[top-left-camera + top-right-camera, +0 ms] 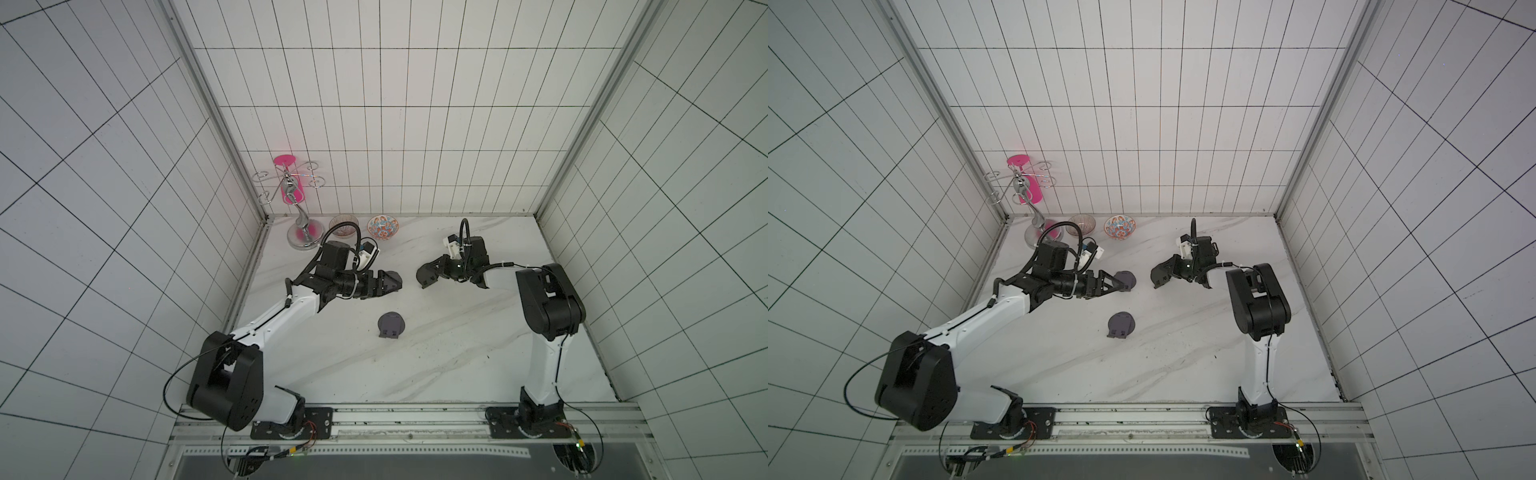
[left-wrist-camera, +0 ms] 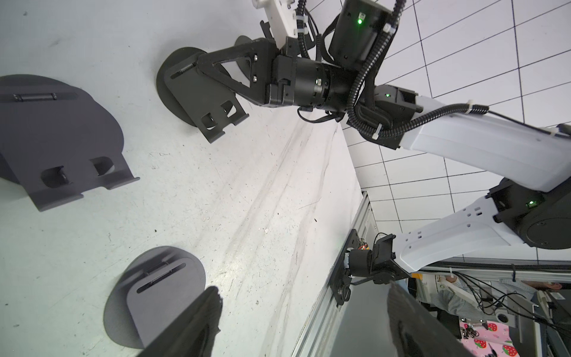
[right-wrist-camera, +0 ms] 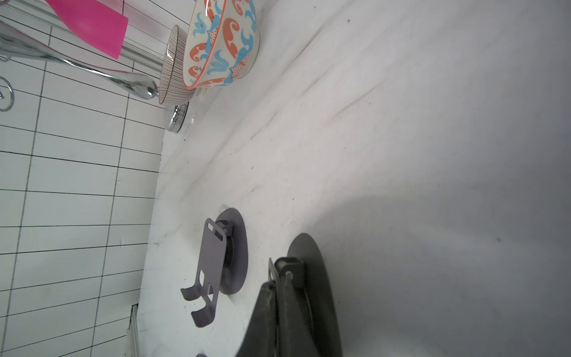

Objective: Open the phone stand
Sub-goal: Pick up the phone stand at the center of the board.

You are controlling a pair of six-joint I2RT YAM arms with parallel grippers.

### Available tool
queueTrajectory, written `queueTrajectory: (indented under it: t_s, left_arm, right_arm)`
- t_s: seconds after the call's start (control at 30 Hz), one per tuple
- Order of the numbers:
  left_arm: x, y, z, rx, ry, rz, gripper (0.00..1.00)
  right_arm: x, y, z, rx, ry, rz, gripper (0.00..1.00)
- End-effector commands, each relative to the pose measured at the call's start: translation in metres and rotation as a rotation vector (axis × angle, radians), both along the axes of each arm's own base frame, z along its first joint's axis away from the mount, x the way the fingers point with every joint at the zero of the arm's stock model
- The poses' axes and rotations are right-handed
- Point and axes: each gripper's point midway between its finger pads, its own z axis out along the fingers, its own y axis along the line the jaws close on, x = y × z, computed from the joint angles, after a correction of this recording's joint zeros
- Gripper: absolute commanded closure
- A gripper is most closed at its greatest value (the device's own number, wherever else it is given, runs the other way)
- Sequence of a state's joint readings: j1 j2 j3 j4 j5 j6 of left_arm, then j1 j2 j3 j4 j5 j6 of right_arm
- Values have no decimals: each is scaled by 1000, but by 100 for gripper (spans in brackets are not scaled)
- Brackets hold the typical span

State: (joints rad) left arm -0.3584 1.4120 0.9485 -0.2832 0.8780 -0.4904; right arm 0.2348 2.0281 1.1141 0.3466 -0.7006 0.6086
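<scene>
R gripper (image 1: pixel 432 272) is clamped shut on the phone stand (image 1: pixel 424 279), which sits approx 12 o'clock of the centre of the marble-look tabletop (image 1: pixel 478 353). In the R wrist view its fingers (image 3: pixel 265 312) pinch the thin back plate edge-on. The round base disc (image 3: pixel 313 262) lies just behind the tips, on the table. L wrist view shows the same grip. One finger lies across the slotted end of the back plate (image 2: pixel 197 99). The plate is tilted up off the disc, hooked lip end pointing toward the front of the table.

L gripper (image 1: pixel 1119 286) hangs at 9 o'clock of the phone stand, apart from it. Its fingers (image 2: pixel 197 321) are spread wide w/ nothing between them. A 2nd stand (image 1: pixel 1127 279) shows right at its tips in a top view; can't tell if they touch. A 3rd stand (image 1: pixel 390 326) lies alone at approx 7 o'clock of the held one, clear of both grippers.

Far L corner, approx 10–11 o'clock: patterned bowl (image 1: pixel 382 227), striped bowl (image 1: pixel 343 224) beside it, then a chrome rack (image 1: pixel 305 235) w/ a pink piece on it.
</scene>
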Motion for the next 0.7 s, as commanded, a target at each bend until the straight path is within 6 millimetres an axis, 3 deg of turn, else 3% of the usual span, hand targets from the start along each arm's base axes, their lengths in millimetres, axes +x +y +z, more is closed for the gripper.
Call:
queueTrajectory:
  t_s: [0.0, 0.13, 0.33, 0.67]
  left_arm:
    - [3, 7, 12, -57, -27, 9, 15]
    - [6, 13, 15, -74, -43, 29, 20]
    - [7, 12, 17, -110, -52, 43, 25]
    - [6, 6, 33, -184, -87, 21, 30]
  right_arm:
    - [-4, -12, -5, 122, 69, -47, 100]
    - [-3, -11, 44, 235, 10, -26, 100]
    - [-19, -5, 105, 316, -29, -9, 100]
    - [-46, -2, 175, 409, -99, 32, 100]
